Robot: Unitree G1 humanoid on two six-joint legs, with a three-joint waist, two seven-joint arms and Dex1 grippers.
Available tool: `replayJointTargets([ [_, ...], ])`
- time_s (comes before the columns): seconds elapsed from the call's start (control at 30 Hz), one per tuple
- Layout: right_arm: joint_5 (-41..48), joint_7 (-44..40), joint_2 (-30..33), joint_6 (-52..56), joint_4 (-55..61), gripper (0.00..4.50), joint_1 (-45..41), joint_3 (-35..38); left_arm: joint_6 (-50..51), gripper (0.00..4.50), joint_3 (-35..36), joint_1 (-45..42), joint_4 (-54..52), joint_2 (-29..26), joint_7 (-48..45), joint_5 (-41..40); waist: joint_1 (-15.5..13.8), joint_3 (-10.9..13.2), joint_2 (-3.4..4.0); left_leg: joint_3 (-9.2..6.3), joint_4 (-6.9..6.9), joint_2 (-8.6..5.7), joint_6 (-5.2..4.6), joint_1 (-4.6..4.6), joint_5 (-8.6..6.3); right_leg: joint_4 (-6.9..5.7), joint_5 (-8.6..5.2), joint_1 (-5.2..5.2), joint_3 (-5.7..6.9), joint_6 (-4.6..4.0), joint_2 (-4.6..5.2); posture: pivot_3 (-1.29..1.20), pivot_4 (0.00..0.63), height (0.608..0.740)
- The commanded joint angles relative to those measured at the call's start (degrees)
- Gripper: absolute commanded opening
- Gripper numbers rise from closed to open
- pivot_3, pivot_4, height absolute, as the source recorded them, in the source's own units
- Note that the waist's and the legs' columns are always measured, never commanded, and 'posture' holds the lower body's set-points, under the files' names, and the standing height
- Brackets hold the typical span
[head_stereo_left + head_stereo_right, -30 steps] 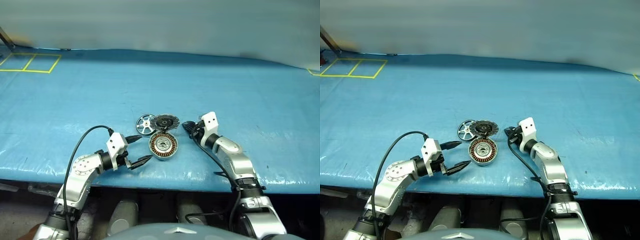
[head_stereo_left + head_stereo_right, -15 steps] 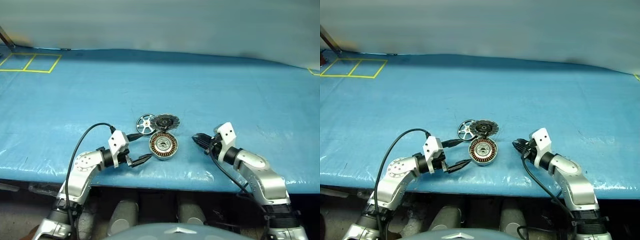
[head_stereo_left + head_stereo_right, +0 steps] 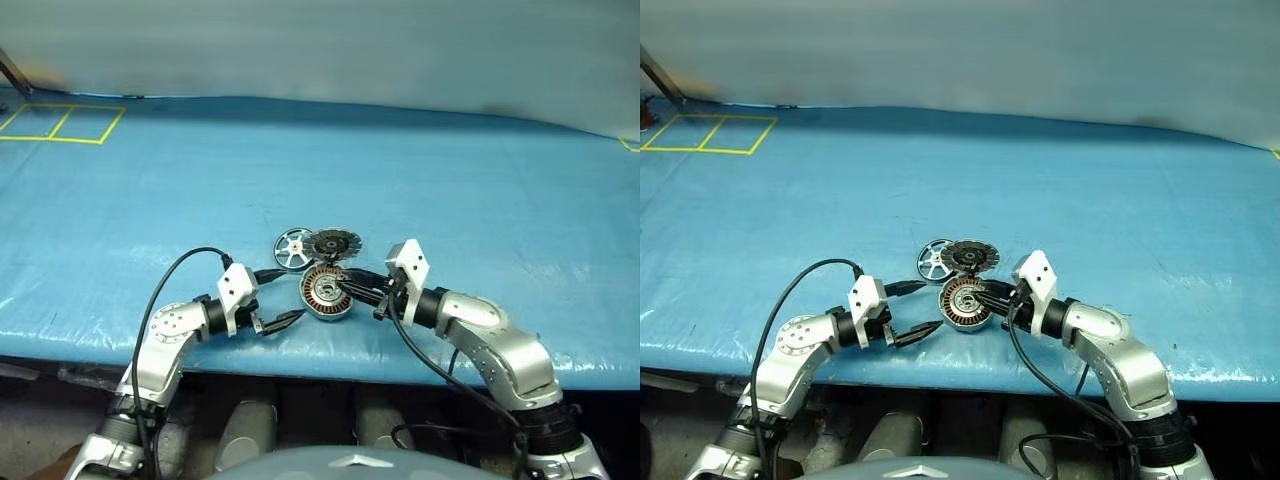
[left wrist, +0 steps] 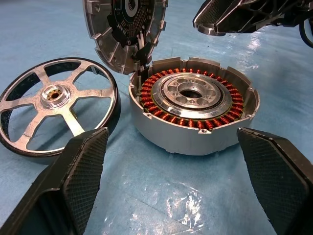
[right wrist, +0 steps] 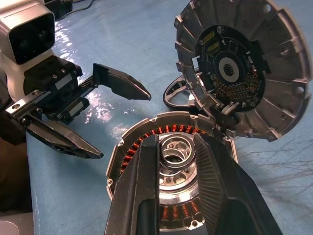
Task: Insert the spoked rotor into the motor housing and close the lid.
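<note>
The motor housing (image 3: 327,293), a short cylinder ringed with copper coils, sits on the blue sheet near the front edge. Its lid (image 3: 332,243) stands tilted open at the housing's far rim. Flat beside the lid lies the silver spoked rotor (image 3: 291,248), just left of the housing. My left gripper (image 3: 288,293) is open, low, just left of the housing, which shows between its fingers (image 4: 78,166). My right gripper (image 5: 176,142) reaches in from the right and hovers over the housing's centre hub. Its fingers stand narrowly open with a small metal ring between them.
The blue sheet (image 3: 480,200) covers the whole table, with its front edge (image 3: 330,362) close in front of the housing. Yellow taped squares (image 3: 60,125) mark the far left corner. A black cable (image 3: 165,280) loops over my left arm.
My right gripper has swung from the right of the parts toward the left and up, and now hangs over the housing. The left gripper and the parts have stayed put.
</note>
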State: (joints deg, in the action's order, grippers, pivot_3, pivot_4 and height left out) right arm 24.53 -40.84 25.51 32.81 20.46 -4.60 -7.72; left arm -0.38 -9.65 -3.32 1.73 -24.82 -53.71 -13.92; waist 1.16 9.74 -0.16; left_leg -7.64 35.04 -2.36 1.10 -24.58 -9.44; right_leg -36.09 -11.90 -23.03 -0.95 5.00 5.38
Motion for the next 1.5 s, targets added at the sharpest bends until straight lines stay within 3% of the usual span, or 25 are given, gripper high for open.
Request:
replayJointTargets([
  [0.03,-0.8,0.0,-1.1,-1.4,-0.2,0.66,-1.8,-1.6,-1.1,4.5,0.0,0.1,-0.9,0.2,0.4,0.4,0.0,0.0,0.0,0.0,0.0,0.0,0.0,0.0,0.0,0.0,0.0,0.0,0.0,0.0,0.0,0.0,0.15,0.74],
  [0.6,-4.7,-0.7,-3.2,-4.0,-6.5,0.66,-3.8,-4.8,-1.2,4.5,0.4,0.2,-1.1,-0.1,1.6,0.8,0.1,0.0,0.0,-0.01,0.0,0.0,0.0,0.0,0.0,-0.02,0.01,-0.01,0.01,0.01,-0.02,0.0,0.15,0.74],
  [1.5,-6.7,-2.0,-2.8,-4.8,-6.8,0.66,-3.7,-5.4,-1.3,4.5,0.4,0.2,-0.8,0.1,2.5,1.4,0.1,0.0,0.0,-0.01,0.0,0.0,0.0,0.02,0.0,-0.03,0.01,0.0,0.01,0.01,-0.02,0.0,0.15,0.74],
])
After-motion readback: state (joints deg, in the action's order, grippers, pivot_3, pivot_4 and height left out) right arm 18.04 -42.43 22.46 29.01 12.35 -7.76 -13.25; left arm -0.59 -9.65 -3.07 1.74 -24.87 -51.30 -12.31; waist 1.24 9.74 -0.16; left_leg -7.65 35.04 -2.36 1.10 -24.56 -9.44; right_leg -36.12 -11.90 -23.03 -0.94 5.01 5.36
